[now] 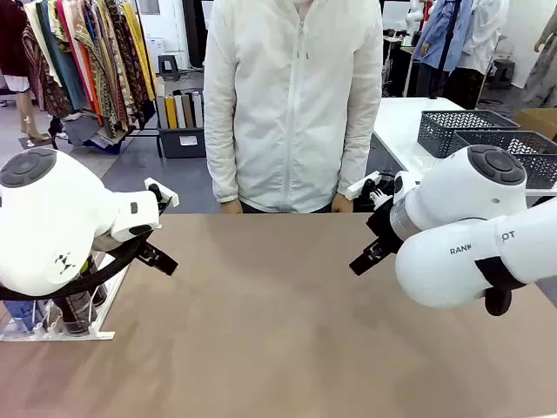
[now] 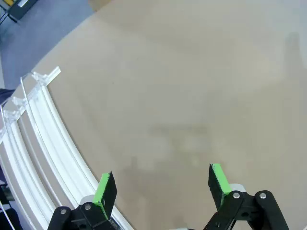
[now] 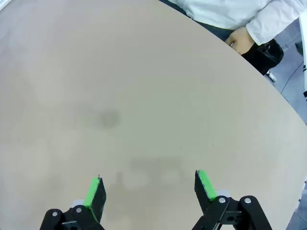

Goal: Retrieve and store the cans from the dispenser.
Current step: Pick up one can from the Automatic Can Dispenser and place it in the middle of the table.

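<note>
my left gripper (image 2: pixel 160 186) hangs over the bare table (image 2: pixel 192 72), jaws wide apart, holding nothing. the right gripper (image 3: pixel 149 188) is likewise spread and empty above the same surface. the dispenser (image 2: pixel 45 139) lies just beside my left gripper. in the front view a dark can (image 1: pixel 74 309) and what looks like a blue can (image 1: pixel 19 313) sit at its near end, half hidden by my left arm (image 1: pixel 52 218). two mesh baskets (image 1: pixel 457 131) stand well off to the right, and i cannot tell their contents.

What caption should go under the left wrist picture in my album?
The open left pincer hovers over the table, beside the dispenser.
</note>
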You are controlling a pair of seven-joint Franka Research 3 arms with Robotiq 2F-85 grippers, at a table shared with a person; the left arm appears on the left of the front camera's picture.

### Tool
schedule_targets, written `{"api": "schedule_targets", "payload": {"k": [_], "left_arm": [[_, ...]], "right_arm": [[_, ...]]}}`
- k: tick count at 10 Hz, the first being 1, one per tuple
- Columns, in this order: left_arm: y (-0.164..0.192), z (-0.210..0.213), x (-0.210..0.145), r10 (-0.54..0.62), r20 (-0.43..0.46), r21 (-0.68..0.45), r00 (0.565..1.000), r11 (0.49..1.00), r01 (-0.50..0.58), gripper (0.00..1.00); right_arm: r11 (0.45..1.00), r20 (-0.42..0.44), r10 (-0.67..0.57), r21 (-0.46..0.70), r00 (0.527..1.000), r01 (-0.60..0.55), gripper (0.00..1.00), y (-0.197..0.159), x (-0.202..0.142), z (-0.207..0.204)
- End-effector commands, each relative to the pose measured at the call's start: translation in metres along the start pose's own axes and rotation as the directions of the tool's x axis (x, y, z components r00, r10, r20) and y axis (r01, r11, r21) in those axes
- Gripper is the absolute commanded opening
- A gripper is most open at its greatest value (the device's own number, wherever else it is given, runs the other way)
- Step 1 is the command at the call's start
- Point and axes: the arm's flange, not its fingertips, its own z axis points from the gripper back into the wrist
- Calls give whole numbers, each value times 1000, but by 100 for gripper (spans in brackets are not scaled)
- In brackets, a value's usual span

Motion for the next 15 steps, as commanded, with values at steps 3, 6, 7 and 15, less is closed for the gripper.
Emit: {"api": "schedule_targets", "payload": {"k": [3,6,7,15], "left_arm": [[0,0,0,0,0,0,1000,1000,0,100],[0,0,0,0,0,0,1000,1000,0,100],[0,0,0,0,0,0,1000,1000,0,100],[0,0,0,0,0,0,1000,1000,0,100]], "right_arm": [[1000,0,0,0,1000,0,100,0,0,0],[1000,0,0,0,1000,0,100,0,0,0],[1000,0,0,0,1000,0,100,0,0,0],[1000,0,0,0,1000,0,100,0,0,0]]}}
